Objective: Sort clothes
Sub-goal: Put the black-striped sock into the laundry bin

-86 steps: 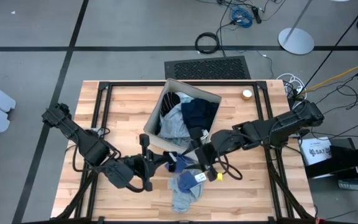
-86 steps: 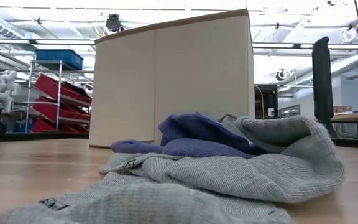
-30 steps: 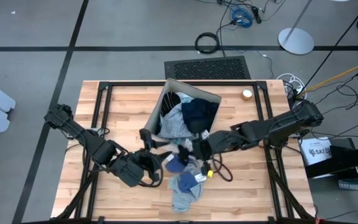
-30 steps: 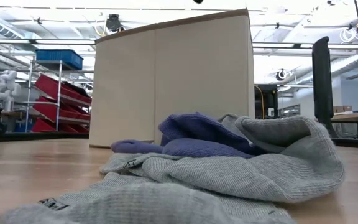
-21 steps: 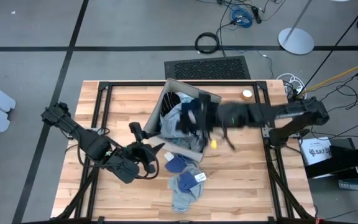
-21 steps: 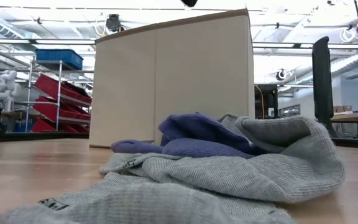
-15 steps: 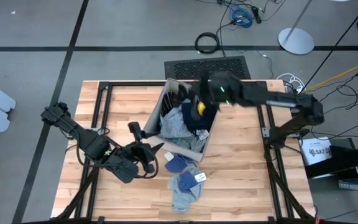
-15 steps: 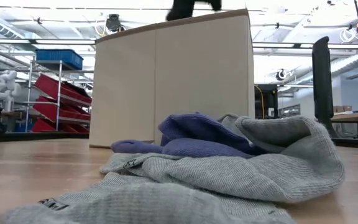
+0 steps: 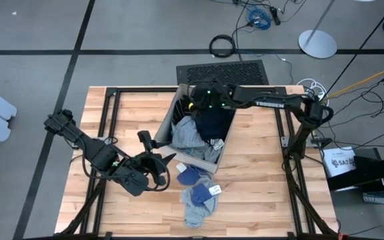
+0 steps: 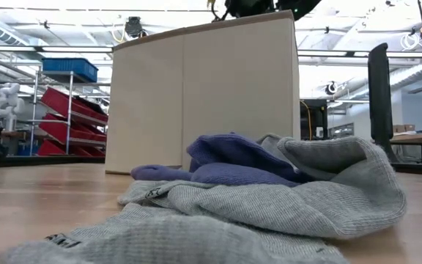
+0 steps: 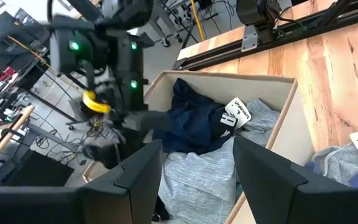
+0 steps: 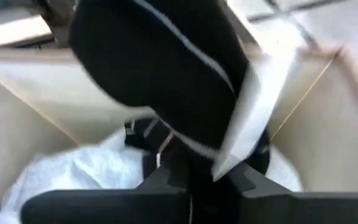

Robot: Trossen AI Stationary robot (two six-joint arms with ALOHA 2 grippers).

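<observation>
The beige fabric box stands mid-table with a grey top and a navy piece inside. My right gripper hangs over the box's far left corner, shut on a black white-striped sock; it also peeks in above the box. My left gripper stands open just left of the box's near corner, its fingers holding nothing. A blue-violet piece and a grey garment lie on the table in front of the box. My right gripper pinches the black sock between its two fingers, near one end. The fingers slant downward over the box from the table's right side. The sock is lifted clear above the clothes in the box and reaches out ahead of the fingers, a white card attached to it.
Black rails frame the tabletop. A small round object lies at the far right. In the low view the grey garment and the blue-violet piece fill the foreground before the box wall. Bare wood lies left and right of the box.
My right gripper has swung quickly from in front of the box's near side, down and toward the far edge, to above the box's far left corner, carrying the black sock and rolling as it went. My left gripper has moved a little toward the far edge.
</observation>
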